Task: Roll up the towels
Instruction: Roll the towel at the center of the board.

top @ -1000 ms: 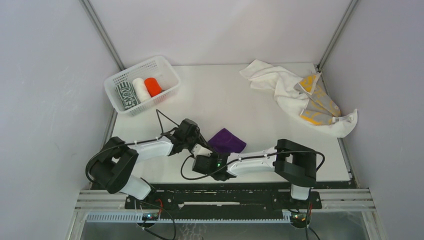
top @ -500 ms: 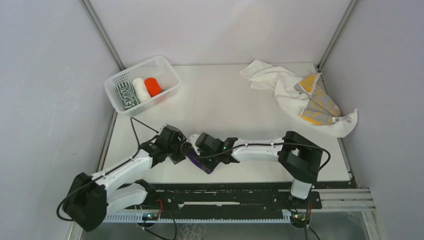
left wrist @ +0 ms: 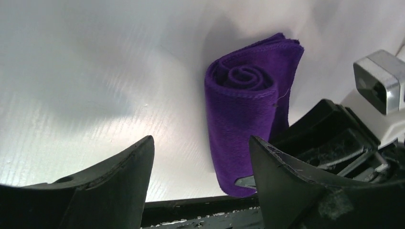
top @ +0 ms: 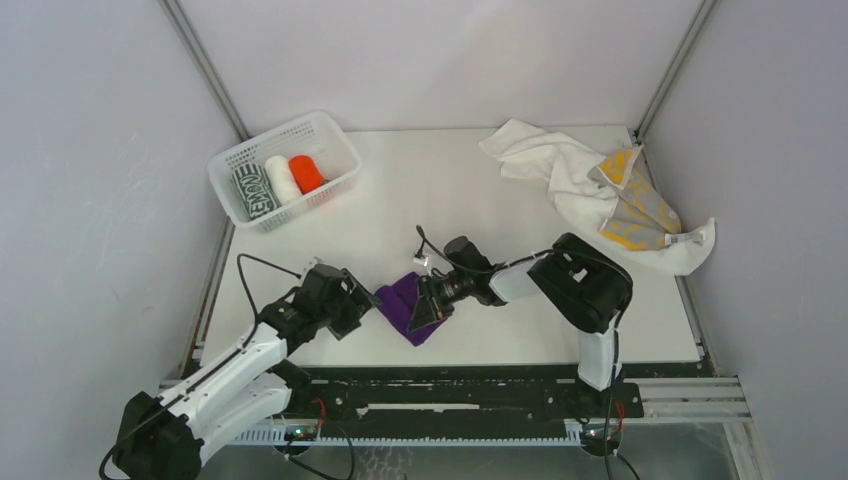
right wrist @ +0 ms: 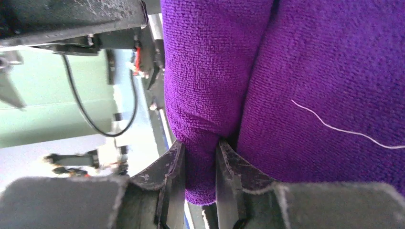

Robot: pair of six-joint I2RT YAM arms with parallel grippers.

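Purple towel [top: 396, 304] fold pinched between right fingers [right wrist: 173, 183].

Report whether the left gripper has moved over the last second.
Yes. The left gripper has pulled back leftward and toward the near edge of the table, coming off the purple towel with its jaws now open.

We read no text anywhere. Dark green-and-white towel [top: 251, 192] in basket [top: 335, 133] has letter-like marks, too small for us to read. Tag [top: 684, 239] on white towel [top: 565, 185]: illegible.
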